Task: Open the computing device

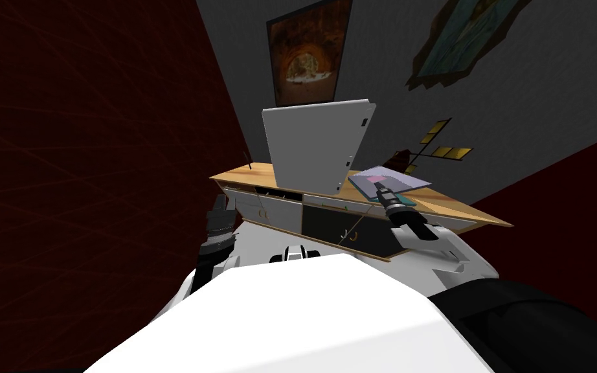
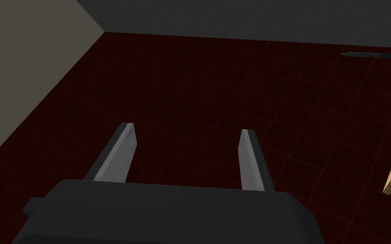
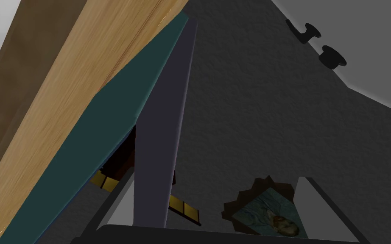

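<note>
Laptop [image 1: 389,179] lay on the wooden tabletop [image 1: 252,172], to the right of an upright grey slab [image 1: 313,142]. Its lavender lid [image 3: 165,127] stood a little off the teal base [image 3: 105,140], with a wedge-shaped gap between them.

Right hand [image 3: 213,184] sat at the lid's free edge with its fingers apart. The lid passed between them, close beside one finger, not clamped. Left hand [image 2: 186,132] hung low over the dark red floor [image 2: 233,84], fingers apart, empty.

Judged:
- Lid is thin, stiff, smooth and light, so probably slippery between blades.
- Hinge is the weak point.
- Best hold is the free edge at mid-width, away from the hinge.
- Light base may lift or slide along.
</note>
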Available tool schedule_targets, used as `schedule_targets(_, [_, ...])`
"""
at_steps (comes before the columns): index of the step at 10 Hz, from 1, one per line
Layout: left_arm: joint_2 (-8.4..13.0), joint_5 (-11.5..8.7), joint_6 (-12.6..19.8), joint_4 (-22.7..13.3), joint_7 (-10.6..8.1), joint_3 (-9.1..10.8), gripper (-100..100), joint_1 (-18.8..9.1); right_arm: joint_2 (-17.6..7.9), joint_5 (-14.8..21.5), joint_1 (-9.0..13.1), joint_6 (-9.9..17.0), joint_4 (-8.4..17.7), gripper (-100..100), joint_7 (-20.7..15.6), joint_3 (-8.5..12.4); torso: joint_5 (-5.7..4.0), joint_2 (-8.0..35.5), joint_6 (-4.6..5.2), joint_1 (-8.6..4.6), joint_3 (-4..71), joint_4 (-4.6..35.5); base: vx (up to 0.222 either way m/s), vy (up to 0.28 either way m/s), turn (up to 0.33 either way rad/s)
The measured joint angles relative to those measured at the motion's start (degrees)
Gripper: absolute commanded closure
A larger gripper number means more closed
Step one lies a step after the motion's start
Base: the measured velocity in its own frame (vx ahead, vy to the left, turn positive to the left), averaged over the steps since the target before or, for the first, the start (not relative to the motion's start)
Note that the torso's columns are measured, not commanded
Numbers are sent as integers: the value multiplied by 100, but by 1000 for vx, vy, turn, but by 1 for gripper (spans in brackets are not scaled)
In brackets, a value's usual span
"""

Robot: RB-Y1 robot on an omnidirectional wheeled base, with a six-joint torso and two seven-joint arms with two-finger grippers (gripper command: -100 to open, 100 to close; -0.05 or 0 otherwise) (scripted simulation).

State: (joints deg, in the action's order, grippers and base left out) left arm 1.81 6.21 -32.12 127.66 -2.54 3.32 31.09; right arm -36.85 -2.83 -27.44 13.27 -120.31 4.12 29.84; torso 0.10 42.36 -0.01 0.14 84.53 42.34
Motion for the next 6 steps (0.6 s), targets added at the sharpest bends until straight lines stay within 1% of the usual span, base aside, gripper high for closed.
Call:
schedule_targets(1, [0,0,0,0,0,0,0,0,-3,-3,-4,22,-13,0,6,2,-5,-1,1,-6,0,-2,0,0,0])
schedule_targets(6, [0,0,0,0,0,0,0,0,15,-17,-31,59,16,0,21,-30,0,3,2,-4,-4,4,0,0,0])
